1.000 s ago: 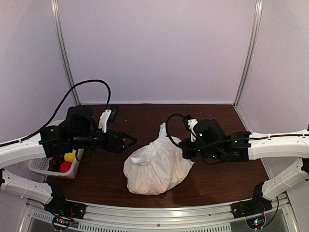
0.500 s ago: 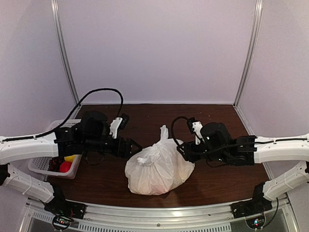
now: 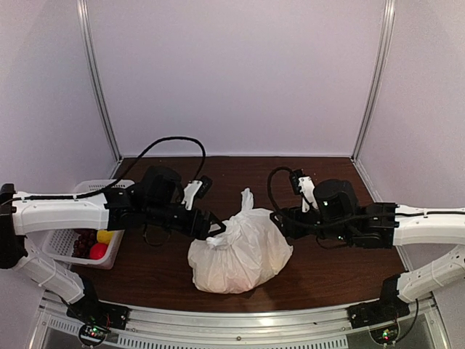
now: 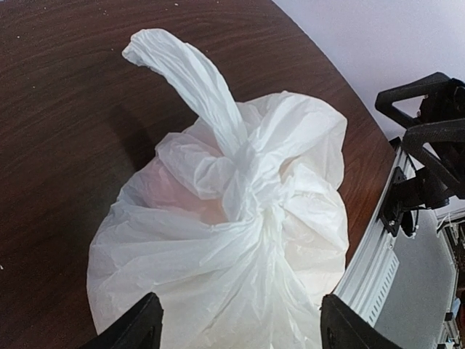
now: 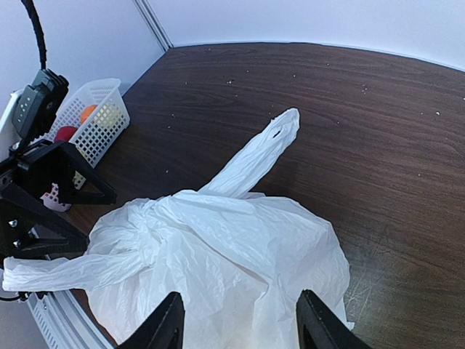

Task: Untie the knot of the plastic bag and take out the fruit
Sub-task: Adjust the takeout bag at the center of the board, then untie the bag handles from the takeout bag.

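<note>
Two pincers are spread wide: the left pincer (image 3: 216,229) is set at 9 o'clock of the plastic bag (image 3: 243,253), the right pincer (image 3: 280,222) at 3 o'clock. The knot (image 4: 248,183) is seen tied on top. The bag is carried by the dark, wood-grained worktop (image 3: 218,174), flecked with pale specks; a white basket (image 3: 64,251) is placed at 9 o'clock. Pale lilac walls (image 3: 232,73) are joined by metal posts (image 3: 98,80).

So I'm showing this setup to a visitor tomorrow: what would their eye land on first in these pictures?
The plastic bag, white and bulging, sits in the middle of the table, its knot tied and one handle end sticking up. The left fingers and right fingers flank it from either side, spread open. A white basket stands at the table's left edge.
</note>
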Robot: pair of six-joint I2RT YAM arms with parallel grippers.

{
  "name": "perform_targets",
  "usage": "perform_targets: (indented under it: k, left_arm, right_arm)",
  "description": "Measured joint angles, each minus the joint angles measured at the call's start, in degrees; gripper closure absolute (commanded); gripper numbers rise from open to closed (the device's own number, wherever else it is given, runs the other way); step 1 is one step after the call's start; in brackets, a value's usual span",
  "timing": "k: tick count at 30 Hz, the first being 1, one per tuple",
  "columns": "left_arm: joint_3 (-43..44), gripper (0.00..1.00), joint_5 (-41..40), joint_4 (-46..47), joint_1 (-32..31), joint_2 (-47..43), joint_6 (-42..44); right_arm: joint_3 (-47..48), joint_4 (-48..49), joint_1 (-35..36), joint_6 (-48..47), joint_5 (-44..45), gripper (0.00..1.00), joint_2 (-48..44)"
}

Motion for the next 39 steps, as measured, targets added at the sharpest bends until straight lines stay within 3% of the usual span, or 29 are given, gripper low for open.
perform_targets:
  k: [7,16,21,29,39]
  left_arm:
    - [0.09,0.38,0.85,0.44,0.00,2.25,0.09]
    - [2.08,0.42,0.96,1.38,0.00,4.70,0.44]
    - [2.95,0.50,1.03,1.36,0.02,5.64,0.96]
    - [3.63,0.56,1.07,1.36,0.00,7.41,1.29]
    - [3.63,0.82,1.05,1.33,0.00,7.48,1.33]
  right_arm:
    - [0.02,0.00,0.00,0.00,0.02,0.48,0.00]
    - [0.07,0.00,0.00,-0.02,-0.02,0.48,0.02]
    - [0.68,0.00,0.00,-0.09,-0.02,0.48,0.17]
    - [1.55,0.15,0.02,-0.83,-1.64,0.43,1.44]
    - [2.73,1.62,1.38,-1.29,-3.74,0.43,4.61]
